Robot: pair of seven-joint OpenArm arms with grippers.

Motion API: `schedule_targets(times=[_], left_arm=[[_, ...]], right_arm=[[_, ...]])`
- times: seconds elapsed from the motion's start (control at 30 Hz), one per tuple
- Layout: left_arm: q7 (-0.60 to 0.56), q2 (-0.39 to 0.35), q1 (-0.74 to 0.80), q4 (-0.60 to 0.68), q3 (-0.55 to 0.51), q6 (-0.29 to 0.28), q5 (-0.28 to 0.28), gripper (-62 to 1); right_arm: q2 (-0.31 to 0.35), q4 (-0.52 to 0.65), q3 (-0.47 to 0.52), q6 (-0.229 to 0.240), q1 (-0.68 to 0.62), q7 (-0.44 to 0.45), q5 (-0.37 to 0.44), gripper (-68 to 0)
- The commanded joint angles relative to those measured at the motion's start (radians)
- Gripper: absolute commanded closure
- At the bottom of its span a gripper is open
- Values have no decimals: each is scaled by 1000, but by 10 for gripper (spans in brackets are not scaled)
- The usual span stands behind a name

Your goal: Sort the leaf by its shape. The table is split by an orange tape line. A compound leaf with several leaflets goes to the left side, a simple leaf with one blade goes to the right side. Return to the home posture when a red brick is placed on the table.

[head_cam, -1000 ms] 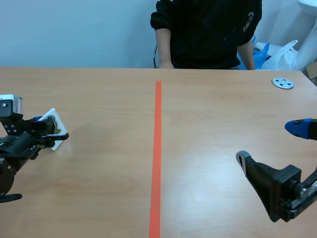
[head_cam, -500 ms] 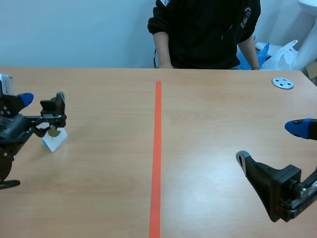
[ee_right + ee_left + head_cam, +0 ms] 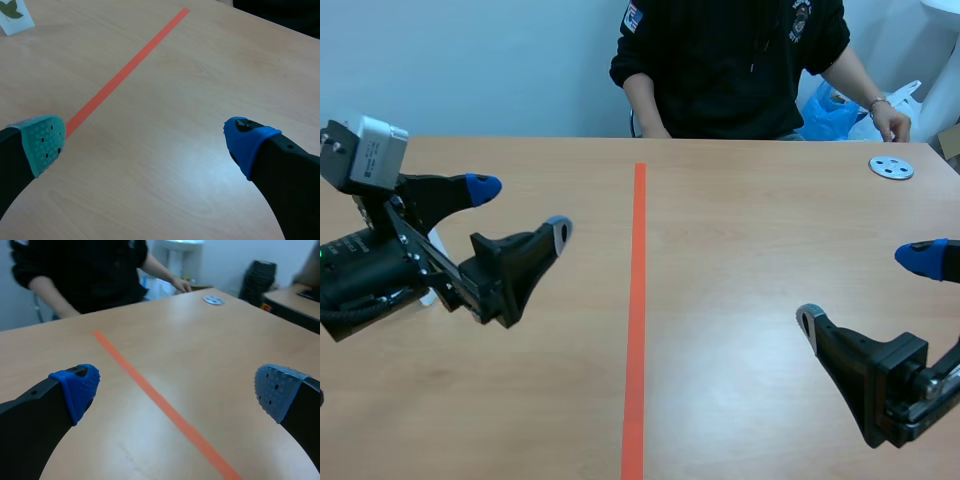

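**Both grippers spread wide, leaf card lying on the left side**

Scene view: the left gripper [image 3: 520, 208] is hovering at the middle left of the frame with its fingers spread and nothing between them. A white sliver of the leaf card [image 3: 434, 242] is peeking out behind that arm, left of the orange tape line [image 3: 638, 300]. The right gripper [image 3: 868, 290] is hanging at the lower right, fingers also wide apart and empty. A person [image 3: 730, 60] is sitting at the top centre, one hand [image 3: 892, 125] resting near a grey disc [image 3: 891, 168] at the upper right.

Left wrist view: the left gripper [image 3: 175, 387] is gaping open above the bare table [image 3: 235, 345], the tape line [image 3: 150, 390] running between its fingers, the disc [image 3: 213, 300] far ahead.

Right wrist view: the right gripper [image 3: 145, 141] is standing open over the tape line [image 3: 125, 70]. Far ahead, beyond the line, the card [image 3: 17, 22] is showing a green leaf [image 3: 11, 10], too small for its shape to be told
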Motion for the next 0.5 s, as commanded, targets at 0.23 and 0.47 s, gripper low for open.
schedule_targets(times=[0.23, 0.47], left_arm=[[172, 0, 187, 246, -6, 8, 27, -623], [187, 10, 324, 357, -6, 69, 45, -623]], right_arm=[[5, 1, 12, -3, 14, 15, 10, -679], [5, 1, 12, 7, 14, 18, 25, -679]])
